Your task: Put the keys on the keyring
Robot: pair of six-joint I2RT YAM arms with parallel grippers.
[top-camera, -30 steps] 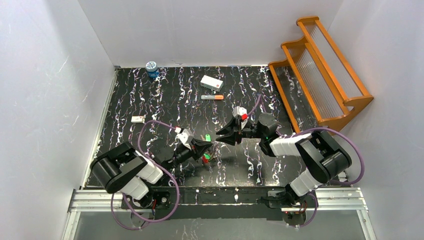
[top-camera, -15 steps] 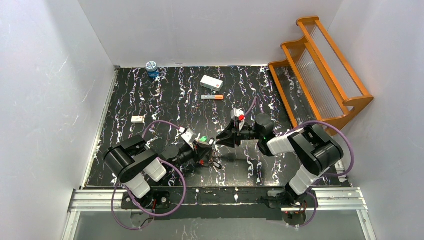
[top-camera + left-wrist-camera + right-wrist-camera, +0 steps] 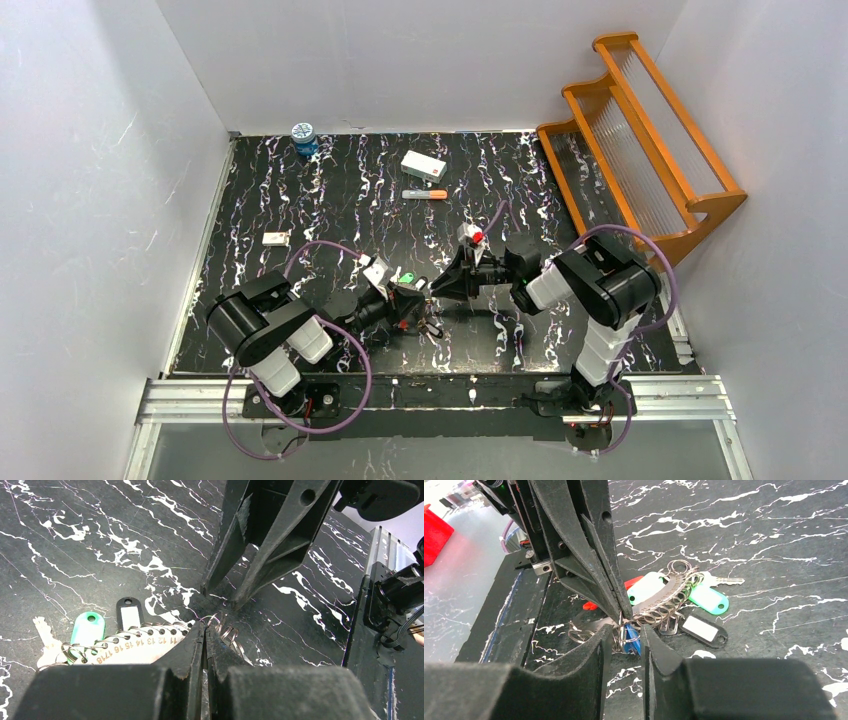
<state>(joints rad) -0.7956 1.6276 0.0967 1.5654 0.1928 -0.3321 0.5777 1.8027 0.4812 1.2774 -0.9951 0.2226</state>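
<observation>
The left gripper (image 3: 205,626) pinches the keyring (image 3: 664,597) tight on the counter (image 3: 774,555), while the right gripper (image 3: 625,629) hangs part-open, its jaws empty just short of the blue key (image 3: 630,644).

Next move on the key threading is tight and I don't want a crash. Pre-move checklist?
1. Grip of left pincer on keyring: ok, shut on its end.
2. Jaws of right pincer apart: ok.
3. Hold on blue key: none. It sits just beyond the right pincer's fingers.
4. Room between the two pincers: not ok, the tips almost meet.
5. The green tag and black tag outside both pincers: ok, flat on the table.
</observation>
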